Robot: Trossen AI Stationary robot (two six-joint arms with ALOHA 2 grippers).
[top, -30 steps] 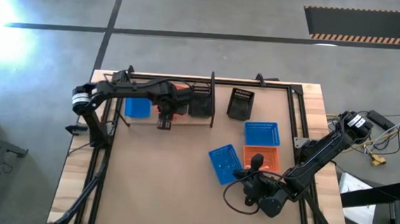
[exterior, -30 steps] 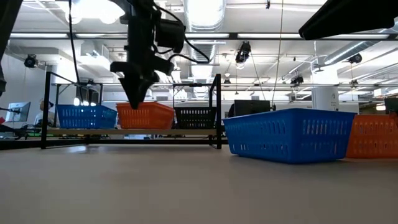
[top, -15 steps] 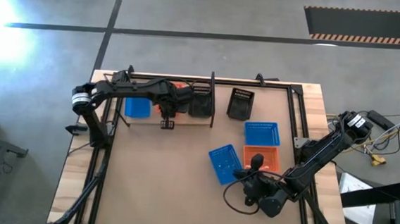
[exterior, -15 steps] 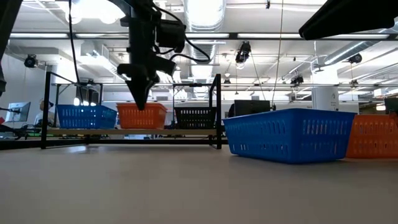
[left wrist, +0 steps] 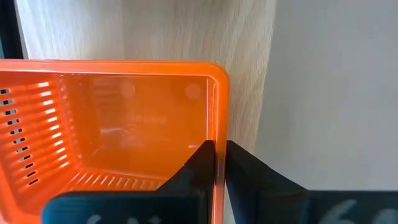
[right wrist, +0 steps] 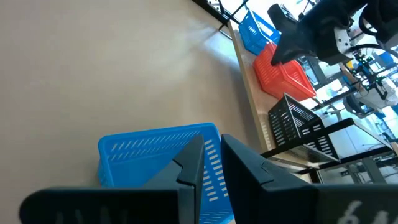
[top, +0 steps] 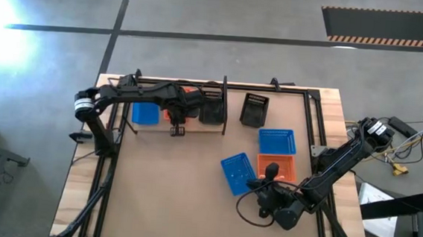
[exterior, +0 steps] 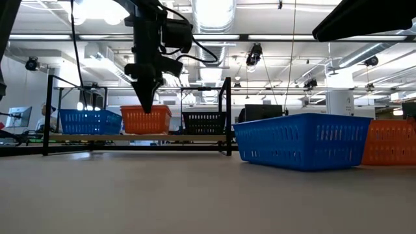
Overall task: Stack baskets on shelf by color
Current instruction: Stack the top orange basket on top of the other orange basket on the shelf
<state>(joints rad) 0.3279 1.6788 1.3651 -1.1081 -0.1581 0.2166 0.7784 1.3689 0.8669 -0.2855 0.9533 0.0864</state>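
My left gripper (top: 176, 118) reaches over the shelf (top: 196, 127) and is shut on an orange basket (exterior: 146, 121). That basket rests by its bottom on the pale board, between a blue basket (top: 145, 114) and a black one (top: 212, 107). A second black basket (top: 254, 110) lies on the table past the shelf's right end. Two blue baskets (top: 277, 142) (top: 236, 172) and an orange one (top: 279, 169) sit mid-table. My right gripper (top: 260, 188) hovers by the nearer blue basket (right wrist: 149, 155), open by a narrow gap and touching nothing. My left gripper pinches the orange basket's side wall at its rim (left wrist: 216, 134), near a corner. One finger (left wrist: 196, 165) is inside the basket and the other (left wrist: 245, 168) outside. The fingers come from above, pointing down (exterior: 144, 107). The basket sits level with its bottom on the shelf board (left wrist: 239, 68).
Black rods and posts (exterior: 227, 114) frame the shelf; its right post stands beside the black basket. A black frame (top: 311, 133) runs along the table's right side. Bare tabletop (top: 170, 183) stretches between the shelf and the near edge.
In the left gripper's hold, the orange basket has turned about on the shelf. It stood askew and reached toward the black basket; now it sits squarer and level between the blue and black ones. The gripper has closed on it. The right arm has kept still.
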